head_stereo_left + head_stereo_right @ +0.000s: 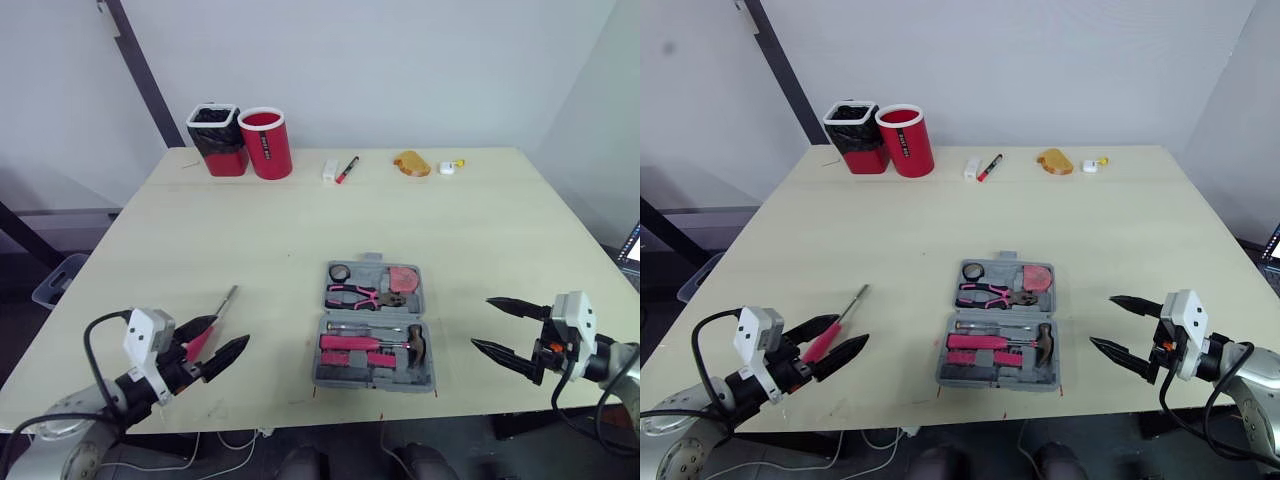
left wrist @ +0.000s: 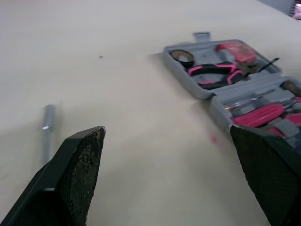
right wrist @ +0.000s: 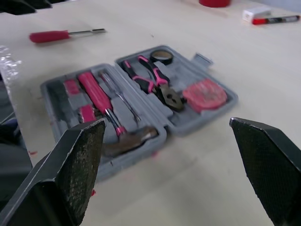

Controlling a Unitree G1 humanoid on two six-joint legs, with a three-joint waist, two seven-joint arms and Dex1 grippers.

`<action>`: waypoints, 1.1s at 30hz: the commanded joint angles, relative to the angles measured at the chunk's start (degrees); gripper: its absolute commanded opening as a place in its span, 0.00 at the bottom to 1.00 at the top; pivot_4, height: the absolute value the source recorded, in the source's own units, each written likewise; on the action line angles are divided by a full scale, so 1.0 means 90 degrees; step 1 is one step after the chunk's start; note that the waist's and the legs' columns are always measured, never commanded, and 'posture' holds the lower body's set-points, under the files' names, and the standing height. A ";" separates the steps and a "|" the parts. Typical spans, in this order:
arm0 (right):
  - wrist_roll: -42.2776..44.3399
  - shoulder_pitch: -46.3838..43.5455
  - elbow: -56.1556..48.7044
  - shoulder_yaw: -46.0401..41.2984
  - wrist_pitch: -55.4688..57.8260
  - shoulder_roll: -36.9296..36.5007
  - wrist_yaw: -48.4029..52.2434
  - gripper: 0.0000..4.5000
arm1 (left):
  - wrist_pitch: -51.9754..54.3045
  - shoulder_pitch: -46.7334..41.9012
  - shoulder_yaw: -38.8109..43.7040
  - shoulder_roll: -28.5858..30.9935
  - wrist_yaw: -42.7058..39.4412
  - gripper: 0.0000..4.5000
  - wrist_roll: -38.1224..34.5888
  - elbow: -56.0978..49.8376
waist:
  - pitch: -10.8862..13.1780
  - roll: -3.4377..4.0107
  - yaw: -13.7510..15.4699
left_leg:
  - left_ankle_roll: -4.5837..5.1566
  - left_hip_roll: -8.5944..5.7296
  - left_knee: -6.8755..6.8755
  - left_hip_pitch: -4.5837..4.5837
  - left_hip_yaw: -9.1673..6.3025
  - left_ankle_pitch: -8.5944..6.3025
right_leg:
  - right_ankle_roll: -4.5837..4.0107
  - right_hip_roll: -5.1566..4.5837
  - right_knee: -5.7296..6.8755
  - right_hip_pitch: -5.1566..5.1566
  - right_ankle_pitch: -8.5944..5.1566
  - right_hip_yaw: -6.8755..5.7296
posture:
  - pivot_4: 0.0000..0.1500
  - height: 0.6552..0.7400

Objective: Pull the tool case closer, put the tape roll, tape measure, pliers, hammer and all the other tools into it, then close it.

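Red-handled screwdriver (image 1: 840, 317) lay on the table (image 1: 940, 220) just beside the wide-open, empty left gripper (image 1: 852, 330), which ought to close squarely on the handle before lifting it to the open tool case (image 1: 1060, 295); the right gripper (image 1: 1102, 320) likewise gaped empty.

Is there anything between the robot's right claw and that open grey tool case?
Nothing: only bare table lies between the right gripper and the tool case, seen in the head views.

Left gripper (image 1: 232, 330) jaws spread wide; right gripper (image 1: 480, 322) jaws spread wide, empty.
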 commanded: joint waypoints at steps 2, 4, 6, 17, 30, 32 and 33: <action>0.0317 -0.0703 -0.0502 0.0301 0.0393 -0.0120 0.0179 0.99 | 0.0420 -0.0833 0.0099 0.0314 0.0379 1.00 0.0005 0.0337 | 0.0007 0.0005 0.0005 | 0.0001 -0.0008 0.0002 0.0001 -0.0001 0.0001 | 0.0000 0.0004 0.0006 -0.0001 0.0000 -0.0001 | 1.00 1.00; 0.0406 -0.0813 -0.0639 0.0320 0.0313 -0.0063 0.0255 0.99 | 0.0576 -0.1019 0.0209 0.0267 0.0641 1.00 -0.0003 0.0475 | 0.0006 0.0004 0.0006 | 0.0001 -0.0006 0.0004 0.0008 -0.0006 0.0002 | 0.0001 0.0005 0.0015 0.0001 0.0000 -0.0001 | 1.00 1.00; 0.0526 -0.0942 -0.0921 0.0443 0.0205 -0.0010 0.0442 0.99 | 0.0626 -0.0979 0.0262 0.0234 0.1009 1.00 0.0275 0.0586 | 0.0004 0.0001 -0.0014 | 0.0001 -0.0006 0.0001 0.0008 -0.0009 0.0001 | 0.0000 0.0009 0.0015 0.0003 0.0000 -0.0002 | 1.00 1.00; 0.0721 -0.1790 -0.1417 0.1117 0.0777 0.0027 0.0522 0.99 | 0.2032 -0.0409 0.0606 0.0112 0.2370 1.00 0.0459 0.0093 | 0.0008 -0.0022 0.0054 | 0.0000 0.0006 0.0005 0.0006 -0.0015 0.0002 | 0.0004 -0.0009 0.0017 0.0003 0.0003 -0.0007 | 1.00 1.00; 0.0714 -0.1909 -0.1474 0.1178 0.0927 0.0040 0.0283 1.00 | 0.2831 -0.1592 -0.0458 0.0174 0.2707 0.94 0.0949 0.0772 | 0.0009 -0.0022 0.0128 | -0.0001 -0.0005 0.0006 0.0000 -0.0019 0.0002 | 0.0001 -0.0014 0.0016 0.0003 0.0005 -0.0012 | 1.00 1.00; 0.0705 -0.1896 -0.1481 0.1173 0.0935 0.0036 0.0248 1.00 | 0.2878 -0.1761 -0.0564 0.0141 0.2735 0.80 0.1011 0.0919 | 0.0009 -0.0022 0.0135 | -0.0001 -0.0006 0.0005 0.0000 -0.0020 0.0002 | 0.0001 -0.0014 0.0017 0.0003 0.0005 -0.0014 | 1.00 1.00; 0.0703 -0.1885 -0.1486 0.1169 0.0937 0.0035 0.0236 1.00 | 0.2861 -0.1821 -0.0615 0.0136 0.2732 0.70 0.1055 0.0990 | 0.0009 -0.0022 0.0135 | -0.0001 -0.0007 0.0005 0.0000 -0.0022 0.0002 | 0.0001 -0.0013 0.0018 0.0003 0.0005 -0.0016 | 1.00 1.00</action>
